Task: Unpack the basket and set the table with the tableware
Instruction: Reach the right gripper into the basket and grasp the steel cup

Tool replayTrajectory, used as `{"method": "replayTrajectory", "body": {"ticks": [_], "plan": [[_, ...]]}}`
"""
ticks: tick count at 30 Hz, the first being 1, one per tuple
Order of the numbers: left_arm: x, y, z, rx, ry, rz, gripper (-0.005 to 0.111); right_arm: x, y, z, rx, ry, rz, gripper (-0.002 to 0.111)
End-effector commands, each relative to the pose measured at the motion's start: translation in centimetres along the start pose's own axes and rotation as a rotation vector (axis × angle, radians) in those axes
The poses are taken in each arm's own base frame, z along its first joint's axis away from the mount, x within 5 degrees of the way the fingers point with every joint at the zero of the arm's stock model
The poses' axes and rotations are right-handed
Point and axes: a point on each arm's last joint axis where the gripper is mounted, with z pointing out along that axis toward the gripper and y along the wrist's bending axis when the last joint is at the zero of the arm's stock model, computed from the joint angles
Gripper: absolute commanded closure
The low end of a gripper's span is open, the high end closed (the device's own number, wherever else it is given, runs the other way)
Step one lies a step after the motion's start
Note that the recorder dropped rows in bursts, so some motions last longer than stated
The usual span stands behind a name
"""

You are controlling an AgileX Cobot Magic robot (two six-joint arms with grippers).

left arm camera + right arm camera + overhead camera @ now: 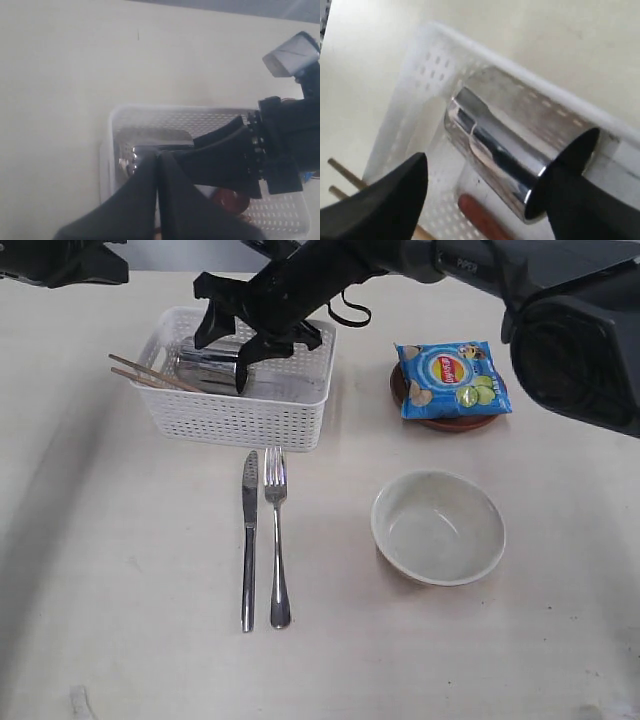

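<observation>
The white basket stands at the back of the table. Inside it a steel cup lies on its side, seen close up as the cup. My right gripper hangs open over it, one finger at the cup's rim, the other finger apart from it. A reddish-brown spoon lies on the basket floor. Chopsticks stick out over the left rim. Knife and fork lie side by side on the table, the cream bowl to their right. My left gripper is shut and empty, off to the left of the basket.
A blue chip bag lies on the reddish-brown plate at the back right. The right arm stretches across the back of the table to the basket. The left arm shows at the back left corner.
</observation>
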Motion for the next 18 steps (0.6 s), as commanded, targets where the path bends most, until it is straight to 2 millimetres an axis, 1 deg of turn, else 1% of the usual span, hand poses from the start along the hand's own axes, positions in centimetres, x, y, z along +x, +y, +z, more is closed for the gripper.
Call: {"method": "replayTrajectory", "body": {"ticks": [1,5,9,10,12,16,18], "plan": [[0.0,0.1,0.0,-0.004,-0.01,-0.021,0.107,-0.3,0.3,0.8,0.026,-0.068,0.01,0.046],[0.0,0.1,0.0,0.003,-0.017,-0.034,0.107,0.3,-0.1,1.8,0.068,-0.045,0.035,0.046],[0.0,0.1,0.0,0.003,-0.017,-0.034,0.107,0.4,0.2,2.2,0.063,-0.055,0.026,0.046],[0.0,0.1,0.0,0.003,-0.017,-0.034,0.107,0.3,0.5,2.3,0.053,-0.065,0.017,0.048],[0.0,0.1,0.0,0.003,-0.017,-0.034,0.107,0.3,0.8,2.3,0.036,-0.075,-0.008,0.058],[0.0,0.1,0.0,0.003,-0.017,-0.034,0.107,0.4,1.1,2.4,0.022,-0.064,-0.032,0.087],[0.0,0.1,0.0,0.003,-0.017,-0.034,0.107,0.6,1.2,2.3,0.018,-0.045,-0.045,0.104]]}}
